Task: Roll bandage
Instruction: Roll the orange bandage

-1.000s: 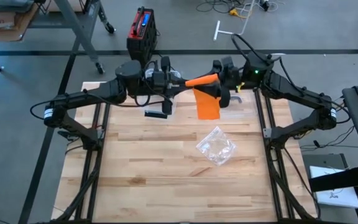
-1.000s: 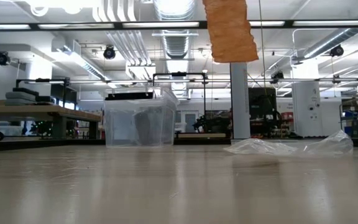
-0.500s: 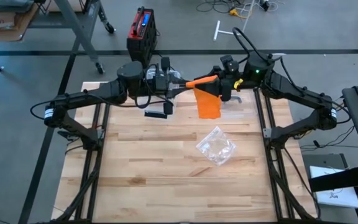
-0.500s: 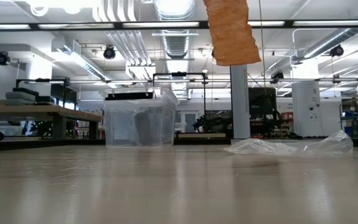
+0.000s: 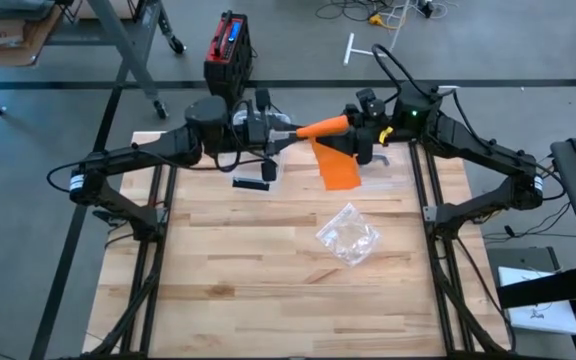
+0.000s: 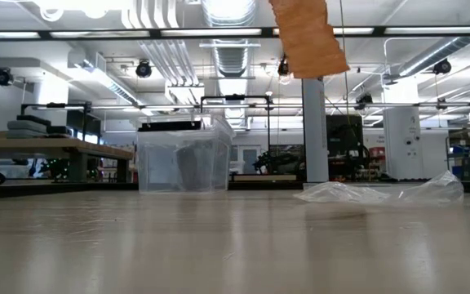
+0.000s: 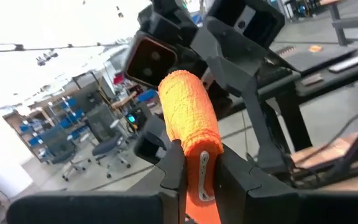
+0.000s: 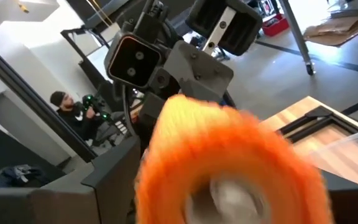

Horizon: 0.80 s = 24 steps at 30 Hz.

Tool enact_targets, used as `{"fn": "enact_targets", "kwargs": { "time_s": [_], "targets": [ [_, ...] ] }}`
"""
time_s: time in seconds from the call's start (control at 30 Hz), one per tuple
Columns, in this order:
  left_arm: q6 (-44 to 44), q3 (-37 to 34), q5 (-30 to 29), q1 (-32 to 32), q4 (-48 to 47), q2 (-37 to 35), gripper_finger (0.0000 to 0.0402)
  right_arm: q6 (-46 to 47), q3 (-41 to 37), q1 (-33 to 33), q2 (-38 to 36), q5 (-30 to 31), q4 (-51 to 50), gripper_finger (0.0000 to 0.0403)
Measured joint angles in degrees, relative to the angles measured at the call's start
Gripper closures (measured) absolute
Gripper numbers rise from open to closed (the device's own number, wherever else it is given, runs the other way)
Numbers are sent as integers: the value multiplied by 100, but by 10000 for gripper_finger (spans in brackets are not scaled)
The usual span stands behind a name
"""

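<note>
High over the far edge of the worktop point(image 5: 218, 270), the orange bandage roll point(image 5: 320, 128) is held with its long axis running straight from the left jaws point(image 5: 290, 133) toward the right jaws point(image 5: 360, 124). The left jaws are clenched on the near end of the roll point(image 7: 188, 118). The right jaws are spread and released around the far end, which is faced head-on. A loose tail point(image 5: 336, 165) is seen hanging below the roll, between both arms.

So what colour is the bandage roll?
Orange bandage roll; clearest in the left wrist view.
</note>
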Motion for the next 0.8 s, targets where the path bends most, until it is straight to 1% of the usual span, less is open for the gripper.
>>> {"fn": "enact_targets", "kwargs": {
  "time_s": [0.23,0.33,0.5,0.63,0.73,0.8],
  "targets": [
    [-3,0,-13,-2,-50,21,355,-104,0,2,11,-81,-56,126],
    [33,0,-152,-7,-68,22,355,-99,0,0,15,-73,-76,129],
    [197,1,-166,-7,-19,81,355,-53,0,0,21,-47,-136,139],
    [670,4,-212,-8,19,185,354,82,-2,-14,37,83,-160,141],
    [1180,4,-555,-26,19,243,354,279,-2,-29,43,306,-196,137],
    [1487,4,-726,-43,8,261,354,425,-2,-62,44,348,-272,135]
  ]
}}
